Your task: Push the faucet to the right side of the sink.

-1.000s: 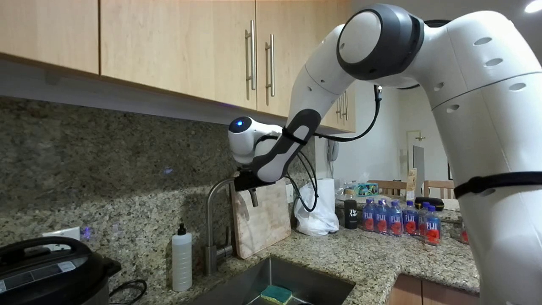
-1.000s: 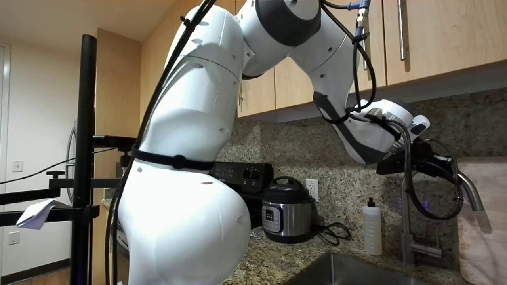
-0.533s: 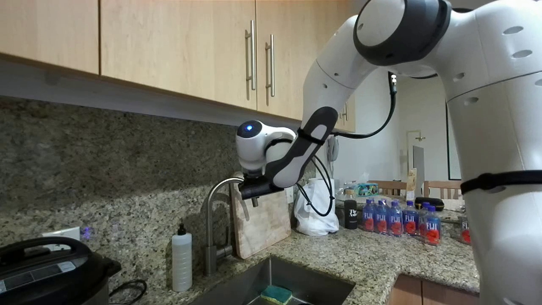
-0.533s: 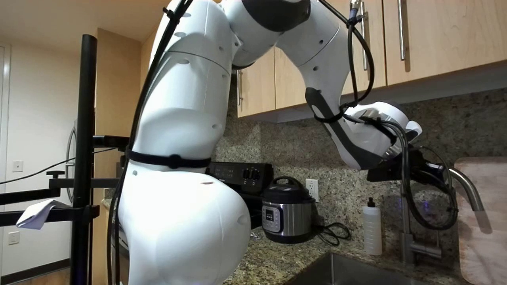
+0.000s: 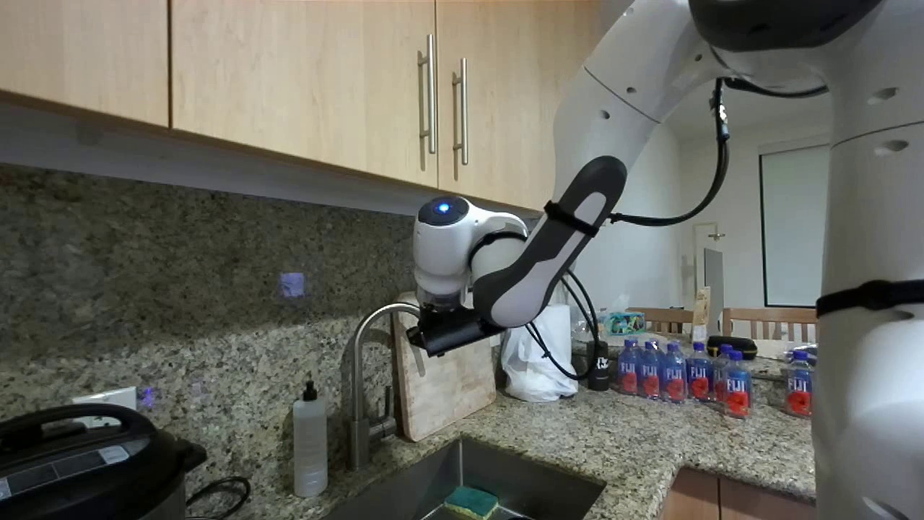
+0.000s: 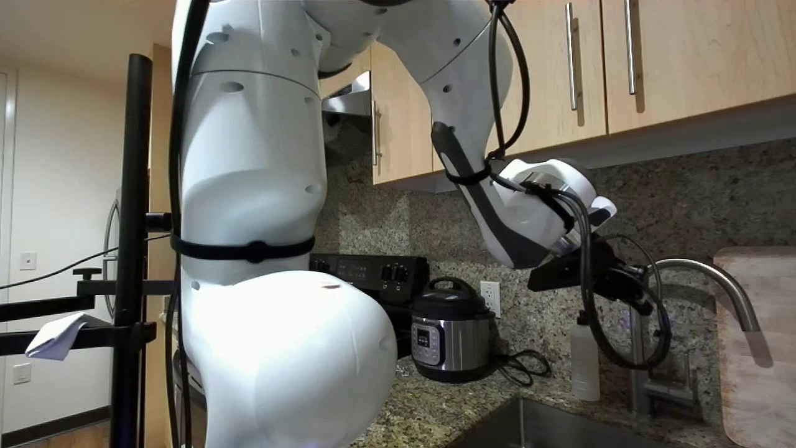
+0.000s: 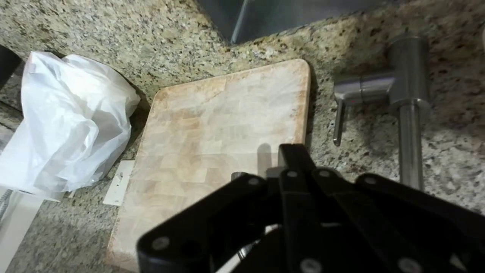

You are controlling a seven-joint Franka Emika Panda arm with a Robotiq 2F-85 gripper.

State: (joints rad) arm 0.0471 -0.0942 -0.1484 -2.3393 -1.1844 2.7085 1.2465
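The faucet is a tall brushed-steel gooseneck in both exterior views (image 5: pixel 357 368) (image 6: pixel 727 283), with its spout tip over the cutting board side. The wrist view shows its base and upright neck (image 7: pixel 411 148) at the right; the gripper hides much of the arch. My gripper (image 7: pixel 291 151) has its black fingers together with nothing seen between them. In an exterior view the hand (image 6: pixel 640 298) is level with the top of the arch, on its near left part. I cannot tell whether it touches. The dark sink (image 5: pixel 534 473) is below; the wrist view shows its corner (image 7: pixel 280 19).
A wooden cutting board (image 5: pixel 447 383) leans on the backsplash beside the faucet. A soap bottle (image 5: pixel 310 448) and a pressure cooker (image 6: pixel 451 336) stand on the other side. A white bag (image 5: pixel 538 368) and several water bottles (image 5: pixel 675 372) are farther along. Cabinets (image 5: pixel 303 87) hang above.
The hand has moved rightward and slightly down in an exterior view, and leftward away from the spout tip in the opposite-facing view, uncovering the arch. The faucet shows no visible movement.
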